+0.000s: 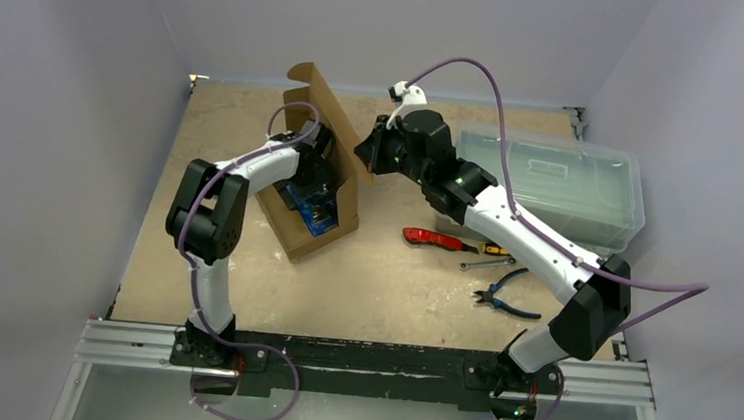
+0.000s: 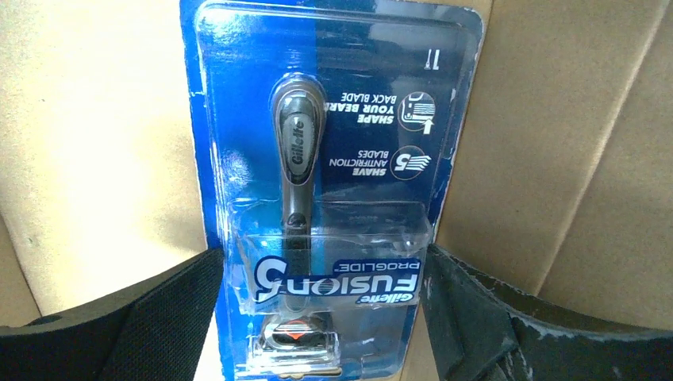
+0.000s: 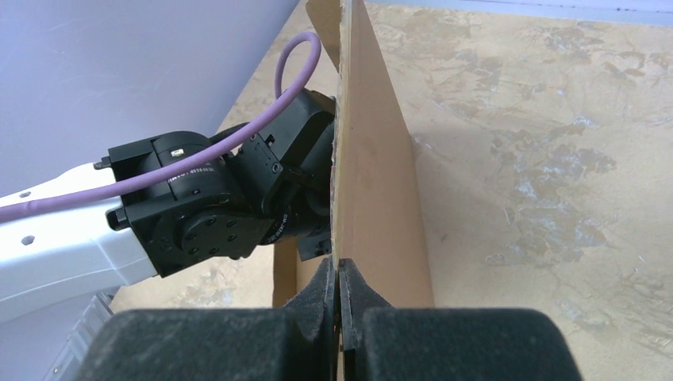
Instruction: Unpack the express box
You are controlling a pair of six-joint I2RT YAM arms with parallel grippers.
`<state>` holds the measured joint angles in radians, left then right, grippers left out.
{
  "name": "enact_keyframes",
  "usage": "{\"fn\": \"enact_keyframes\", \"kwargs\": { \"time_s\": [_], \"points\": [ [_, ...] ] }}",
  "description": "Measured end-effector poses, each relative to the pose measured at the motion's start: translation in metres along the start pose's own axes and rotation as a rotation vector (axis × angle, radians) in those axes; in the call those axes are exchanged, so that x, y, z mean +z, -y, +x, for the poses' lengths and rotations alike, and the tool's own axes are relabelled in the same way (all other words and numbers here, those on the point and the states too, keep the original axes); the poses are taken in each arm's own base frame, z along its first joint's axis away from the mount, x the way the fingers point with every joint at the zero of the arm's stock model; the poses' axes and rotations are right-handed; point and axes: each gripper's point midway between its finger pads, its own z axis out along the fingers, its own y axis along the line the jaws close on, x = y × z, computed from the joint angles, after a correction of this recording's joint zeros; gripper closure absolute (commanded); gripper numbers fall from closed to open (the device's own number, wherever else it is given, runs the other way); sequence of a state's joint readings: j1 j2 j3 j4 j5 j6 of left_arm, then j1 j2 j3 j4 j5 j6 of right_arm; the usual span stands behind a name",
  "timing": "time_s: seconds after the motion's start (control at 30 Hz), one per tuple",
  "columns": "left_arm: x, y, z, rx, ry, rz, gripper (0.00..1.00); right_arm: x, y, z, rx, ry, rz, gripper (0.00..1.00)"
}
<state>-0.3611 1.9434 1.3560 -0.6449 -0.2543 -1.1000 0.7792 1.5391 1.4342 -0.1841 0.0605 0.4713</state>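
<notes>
Pinching the express box by its flap edge, the right gripper was clenched. The left gripper straddled the razor pack; I couldn't tell whether it gripped.

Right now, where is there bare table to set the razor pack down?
Bare: near middle, between the express box and the pliers; also the far-left corner behind the box. Crowded: the utility knife and wrench beside the clear bin.

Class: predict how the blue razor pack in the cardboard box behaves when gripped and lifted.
The razor pack is probably light and stiff: thin card under a moulded clear blister. Its glossy plastic may slip; the flat card might flex or twist.
</notes>
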Motion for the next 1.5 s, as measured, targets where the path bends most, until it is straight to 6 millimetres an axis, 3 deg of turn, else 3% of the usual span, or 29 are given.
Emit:
{"fn": "enact_keyframes", "kwargs": {
  "time_s": [0.37, 0.9, 1.03, 1.2, 1.5],
  "points": [
    [-0.002, -0.001, -0.006, 0.015, 0.039, -0.019, 0.28, -0.001, 0.002, -0.001, 0.001, 0.007, 0.011, 1.0],
    [-0.042, -0.005, -0.02, 0.049, 0.092, 0.042, 0.35, -0.004, 0.003, 0.001, 0.012, 0.013, 0.006, 1.0],
    [-0.063, -0.001, -0.03, 0.045, 0.125, 0.085, 0.35, -0.004, 0.004, 0.001, 0.016, 0.015, 0.011, 1.0],
    [-0.103, -0.002, -0.049, 0.047, 0.203, 0.146, 0.36, -0.006, 0.006, 0.0, 0.024, 0.023, 0.02, 1.0],
    [-0.176, -0.024, -0.078, 0.072, 0.358, 0.21, 0.35, -0.006, 0.013, -0.006, 0.037, 0.057, 0.068, 1.0]
  ]
}}
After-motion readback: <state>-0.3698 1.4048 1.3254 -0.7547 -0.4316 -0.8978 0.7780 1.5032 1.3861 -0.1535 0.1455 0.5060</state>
